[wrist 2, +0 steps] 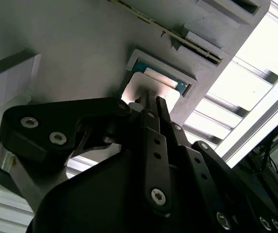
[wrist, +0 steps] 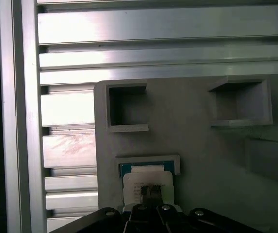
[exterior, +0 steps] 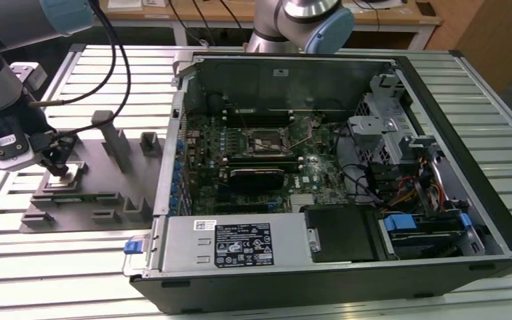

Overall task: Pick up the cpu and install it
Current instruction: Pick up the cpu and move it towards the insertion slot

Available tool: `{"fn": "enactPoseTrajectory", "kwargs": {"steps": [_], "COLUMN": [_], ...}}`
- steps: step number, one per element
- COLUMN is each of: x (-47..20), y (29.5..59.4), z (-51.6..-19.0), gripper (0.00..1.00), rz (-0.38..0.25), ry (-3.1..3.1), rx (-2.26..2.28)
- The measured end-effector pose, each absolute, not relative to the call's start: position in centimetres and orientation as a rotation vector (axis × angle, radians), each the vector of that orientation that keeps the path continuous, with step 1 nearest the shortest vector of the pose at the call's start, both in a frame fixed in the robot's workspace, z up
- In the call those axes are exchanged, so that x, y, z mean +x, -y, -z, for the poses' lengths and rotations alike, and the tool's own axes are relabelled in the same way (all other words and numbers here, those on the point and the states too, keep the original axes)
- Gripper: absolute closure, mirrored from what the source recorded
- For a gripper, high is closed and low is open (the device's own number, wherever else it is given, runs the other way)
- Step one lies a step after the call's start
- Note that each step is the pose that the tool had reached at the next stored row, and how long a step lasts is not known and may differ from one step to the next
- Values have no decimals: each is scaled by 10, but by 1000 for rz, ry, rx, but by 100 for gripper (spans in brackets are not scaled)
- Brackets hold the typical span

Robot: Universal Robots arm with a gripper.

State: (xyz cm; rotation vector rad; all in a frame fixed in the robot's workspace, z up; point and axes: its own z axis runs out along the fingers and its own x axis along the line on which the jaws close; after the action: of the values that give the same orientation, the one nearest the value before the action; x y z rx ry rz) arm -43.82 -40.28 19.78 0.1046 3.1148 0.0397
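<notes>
My claw (exterior: 58, 167) is down at the exterior view's left, over the grey fixture (exterior: 105, 200) that lies on the slatted metal counter (exterior: 61, 267). The cpu (exterior: 74, 170) sits flat in a small pocket of that fixture. In both wrist views my fingertips are pressed close together, with no gap that I can see, and they point straight down at the shiny top of the cpu (wrist: 139, 180). So my claw (wrist: 151, 191) is closed and not wrapped around the chip. I cannot tell if the tips touch the chip or hang just over it. I think a few things could go wrong. The pocket has low walls close around the chip, so the chip could tip and catch on a wall if it comes up crooked. My closed tips hold no edge of it, so it could slip off and drop. The tall grey posts (exterior: 114, 140) stand just beside my claw, and a sideways move could bump them. The socket (exterior: 268, 141) is well apart, inside the open computer case (exterior: 327, 167), so a loose hold has far to go. There is dark print on the chip's top and a white label (exterior: 243, 245) on the grey box at the front of the case, but I cannot read either
</notes>
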Motion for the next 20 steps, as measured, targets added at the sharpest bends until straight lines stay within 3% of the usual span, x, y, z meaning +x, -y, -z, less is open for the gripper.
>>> {"fn": "enactPoseTrajectory", "kwargs": {"steps": [2,3,6,9,12,20], "x": [-438,-438,-438,-438,-438,-440], "y": [403,403,403,403,403,403], "z": [-198,-198,-198,-198,-198,-195], "gripper": [77,77,59,53,41,41], "rz": [-40,-40,-40,-39,-39,-39], "ry": [-3115,-3115,-3115,-3115,-3115,-3116], "rx": [105,105,105,105,105,70]}}
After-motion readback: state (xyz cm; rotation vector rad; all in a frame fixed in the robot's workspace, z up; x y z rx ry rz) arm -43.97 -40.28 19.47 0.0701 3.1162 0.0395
